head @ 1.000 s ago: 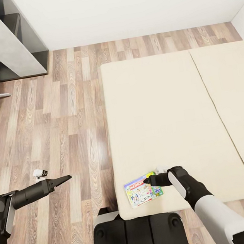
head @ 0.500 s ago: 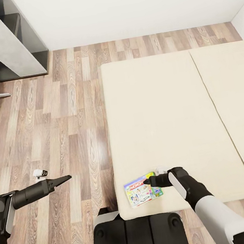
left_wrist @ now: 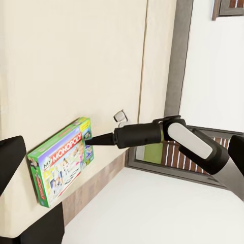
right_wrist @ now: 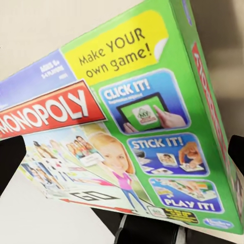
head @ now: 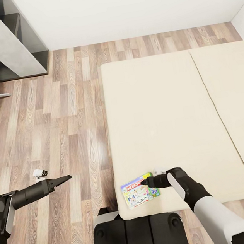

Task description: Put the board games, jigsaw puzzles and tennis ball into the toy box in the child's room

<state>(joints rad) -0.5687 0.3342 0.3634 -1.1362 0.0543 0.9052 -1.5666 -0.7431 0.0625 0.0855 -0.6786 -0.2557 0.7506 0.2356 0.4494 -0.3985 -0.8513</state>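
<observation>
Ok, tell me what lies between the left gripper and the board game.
Bare wood floor, then the bed edge, in the head view. Left gripper hangs off the bed; board game lies on it.

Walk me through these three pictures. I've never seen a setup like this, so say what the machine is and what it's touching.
It is a simulated two-armed wheeled robot. The big picture looks down from its head; the other two come from cameras near each gripper. The right gripper reaches over the near corner of the bed, its tip at the green edge of a Monopoly board game lying flat there. Whether it grips the box, I cannot tell. The right wrist camera sees that box up close. The left gripper hangs open over the wooden floor, holding nothing.
</observation>
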